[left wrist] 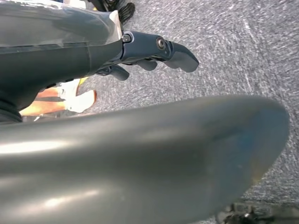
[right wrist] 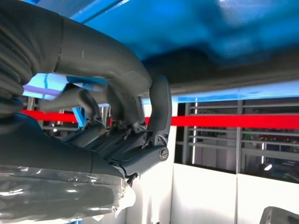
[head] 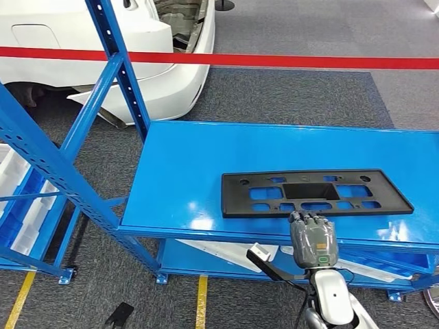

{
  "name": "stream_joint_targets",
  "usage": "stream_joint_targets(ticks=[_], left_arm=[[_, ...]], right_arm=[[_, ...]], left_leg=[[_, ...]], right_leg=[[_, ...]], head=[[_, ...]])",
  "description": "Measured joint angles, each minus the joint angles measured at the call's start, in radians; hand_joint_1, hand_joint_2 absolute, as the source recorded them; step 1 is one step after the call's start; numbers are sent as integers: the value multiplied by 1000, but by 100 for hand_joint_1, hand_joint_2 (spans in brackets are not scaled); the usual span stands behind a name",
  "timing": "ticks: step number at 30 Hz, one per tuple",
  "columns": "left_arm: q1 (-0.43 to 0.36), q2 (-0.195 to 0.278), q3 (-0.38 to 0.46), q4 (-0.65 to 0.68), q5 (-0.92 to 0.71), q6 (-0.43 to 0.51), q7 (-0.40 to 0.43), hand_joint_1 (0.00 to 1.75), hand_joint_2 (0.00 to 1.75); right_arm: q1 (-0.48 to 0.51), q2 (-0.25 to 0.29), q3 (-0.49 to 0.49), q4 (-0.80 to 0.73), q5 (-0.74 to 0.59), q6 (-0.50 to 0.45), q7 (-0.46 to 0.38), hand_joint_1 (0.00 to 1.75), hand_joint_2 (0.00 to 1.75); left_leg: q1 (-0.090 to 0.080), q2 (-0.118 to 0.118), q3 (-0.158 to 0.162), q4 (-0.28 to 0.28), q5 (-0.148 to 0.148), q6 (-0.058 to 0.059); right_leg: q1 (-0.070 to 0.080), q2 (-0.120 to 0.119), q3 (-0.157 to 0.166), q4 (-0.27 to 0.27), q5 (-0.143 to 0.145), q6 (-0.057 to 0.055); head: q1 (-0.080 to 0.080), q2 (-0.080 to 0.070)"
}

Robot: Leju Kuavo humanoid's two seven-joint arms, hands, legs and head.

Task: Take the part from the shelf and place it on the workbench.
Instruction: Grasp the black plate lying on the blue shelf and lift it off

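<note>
Head view showed a flat black part (head: 315,193) lying on the blue shelf (head: 191,171). The part was long and thin, with many holes cut in it, and the blue top showed through the holes. It lay near the front edge of the shelf, toward the right side, with its long side running along that edge. The right hand (head: 313,240) was at the front edge, just below the middle of the part. Its fingertips (head: 305,218) reached up to the near edge of the part. Right wrist view showed the right hand (right wrist: 116,126) with its fingers (right wrist: 160,107) curled up under a dark edge, but I could not tell if it gripped the part or just touched it. Left wrist view showed the left hand (left wrist: 141,51) hanging over grey carpet (left wrist: 229,51). Its fingers (left wrist: 176,51) were close together and slightly bent, and it held nothing. A blue shelf frame (head: 46,164) stood at the left corner of the shelf, with white trays (head: 26,212) low down in it. A red tape (head: 258,60) ran across behind the shelf. A white car (head: 155,62) was parked behind the tape on the grey carpet (head: 311,96). Yellow lines (head: 201,301) were on the floor in front.
</note>
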Motion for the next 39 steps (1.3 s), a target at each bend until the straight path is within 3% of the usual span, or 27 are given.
stream_joint_targets(ticks=[3, 4, 7, 8, 10, 12, 13, 14, 15, 17, 19, 22, 24, 27, 29, 30, 32, 34, 37, 39], left_arm=[[1, 0, 2, 0, 0, 0, -2, 0, 0], [2, 1, 4, 0, -1, 0, -6, 0, 0], [2, 3, 14, 0, -10, -6, -29, 0, 0], [2, 4, 17, 0, -12, -8, -33, 0, 0], [0, 5, 19, 0, -12, -8, -34, 0, 0], [-1, 6, 21, 0, -12, -8, -34, 0, 0], [0, 6, 22, 0, -12, -9, -34, 0, 0], [0, 6, 23, 0, -12, -9, -34, 0, 0], [0, 6, 23, 0, -12, -9, -34, 0, 0], [0, 6, 24, 0, -12, -9, -34, 0, 0], [-1, 6, 25, 0, -12, -9, -34, 0, 0], [0, 6, 27, 0, -12, -10, -34, 0, 0], [0, 6, 28, 0, -12, -11, -33, 0, 0], [0, 6, 30, 0, -12, -14, -30, 0, 0], [2, 6, 31, 0, -12, -15, -29, 0, 0], [3, 6, 31, 0, -12, -15, -28, 0, 0], [2, 6, 31, 0, -13, -15, -28, 0, 0], [0, 6, 32, 0, -13, -15, -28, 0, 0], [1, 6, 32, 0, -13, -15, -29, 0, 0], [1, 6, 32, 0, -14, -15, -29, 0, 0]], right_arm=[[2, 0, 0, 0, -6, 3, -2, 175, 175], [4, 0, 0, 0, -11, 5, -5, 175, 175], [8, 0, -3, -8, -29, 11, -18, 44, 175], [9, 0, -5, -11, -31, 12, -19, 0, 175], [10, 0, -7, -15, -32, 12, -19, 0, 175], [13, 0, -8, -16, -32, 12, -19, 0, 175], [16, 0, -8, -16, -32, 12, -19, 0, 175], [19, 0, -8, -16, -32, 12, -19, 0, 175], [20, 0, -8, -16, -32, 12, -19, 0, 175], [20, 0, -8, -17, -32, 12, -19, 0, 175], [19, 0, -8, -18, -32, 12, -19, 0, 175], [20, -1, -9, -19, -32, 12, -19, 0, 175], [20, 0, -9, -22, -32, 12, -19, 0, 175], [20, 1, -9, -24, -32, 12, -19, 0, 175], [22, 1, -9, -23, -32, 14, -19, 0, 175], [22, 1, -8, -23, -32, 15, -19, 0, 175], [22, 1, -8, -24, -32, 18, -19, 0, 175], [21, 1, -8, -24, -32, 21, -19, 0, 175], [23, 1, -8, -25, -32, 24, -19, 0, 175], [22, 1, -8, -28, -32, 24, -19, 0, 175]], left_leg=[[0, 0, -37, 81, -28, -2], [0, 0, -26, 60, -4, -2], [-2, 1, 62, -138, 98, 16], [-2, 1, 71, -161, 102, 24], [2, 2, 72, -164, 105, 33], [1, 2, 72, -164, 104, 36], [1, 2, 73, -164, 104, 37], [0, 1, 73, -164, 103, 37], [0, 1, 75, -164, 103, 37], [-1, 0, 79, -164, 100, 36], [-3, -1, 80, -163, 98, 30], [-2, 0, 80, -166, 97, 15], [-1, 1, 74, -146, 76, 6], [0, 1, 3, 16, -12, -3], [1, 1, -36, 100, -33, -7], [1, 1, -31, 89, -16, -8], [2, 1, 22, -30, 53, -6], [1, 1, 73, -140, 95, -1], [-5, 1, 82, -165, 97, 14], [-2, 1, 83, -169, 101, 26]], right_leg=[[1, 0, 0, 1, 0, -1], [0, 1, 1, 2, -2, 1], [2, 5, -5, 15, -10, 25], [3, 5, -11, 26, -20, 34], [0, 4, -42, 100, -67, 44], [-2, 3, -105, 237, -129, 50], [-2, 3, -130, 290, -144, 52], [-2, 3, -140, 308, -140, 51], [-2, 3, -130, 282, -116, 49], [0, 3, -68, 148, -44, 40], [5, 3, -19, 40, -6, 30], [9, 4, -10, 15, -4, 18], [5, 3, -5, 4, 2, 5], [2, 0, -2, -2, 5, -3], [2, 1, -2, -1, 4, -3], [2, 1, -1, -1, 4, -3], [1, 3, 1, 3, 1, 2], [4, 4, -2, 11, -4, 11], [5, 5, -6, 14, -4, 26], [2, 4, -12, 32, -22, 36]], head=[[0, 0], [0, 0], [0, 0], [1, 0], [3, 0], [4, 0], [4, 0], [4, 0], [4, 0], [4, 0], [3, 0], [2, 0], [1, 0], [0, 0], [0, 0], [0, 0], [0, 0], [1, 0], [1, 0], [2, 0]])
